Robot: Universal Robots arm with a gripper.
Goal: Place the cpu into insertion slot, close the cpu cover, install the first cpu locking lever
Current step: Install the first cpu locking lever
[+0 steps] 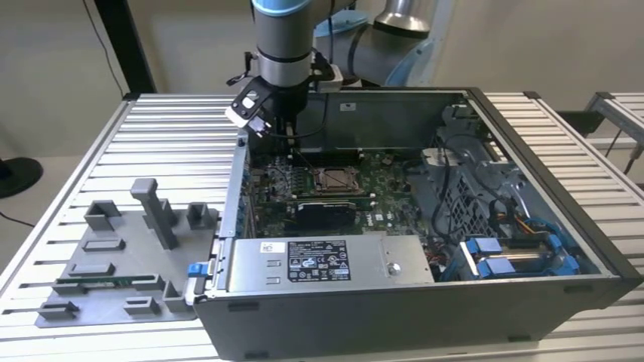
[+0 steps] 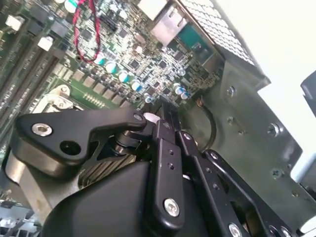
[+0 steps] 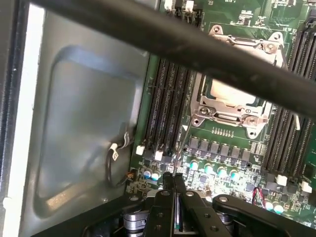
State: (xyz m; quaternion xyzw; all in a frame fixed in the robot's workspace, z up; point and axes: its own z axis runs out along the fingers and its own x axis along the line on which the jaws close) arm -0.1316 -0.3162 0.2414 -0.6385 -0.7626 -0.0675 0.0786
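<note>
Pincer: fingers drawn together, tips just beside the slot, low over the board inside the case. The lever, a thin bare wire, runs from the slot's corner straight to the tips and appears nipped between them; the contact itself is too fine to confirm. The cpu sits flat in the slot, its pale face showing through the cover, which lies down over it. The lever stands out from the slot and is judged not yet latched. Assessment: the lever is light, springy steel, stiff along its length and slick; it will likely push back when pressed and may slip from smooth tips. The best hold is at its free end, away from the slot, squarely across the wire. The cpu and slot contacts are fragile; side load on the cover should be avoided.
</note>
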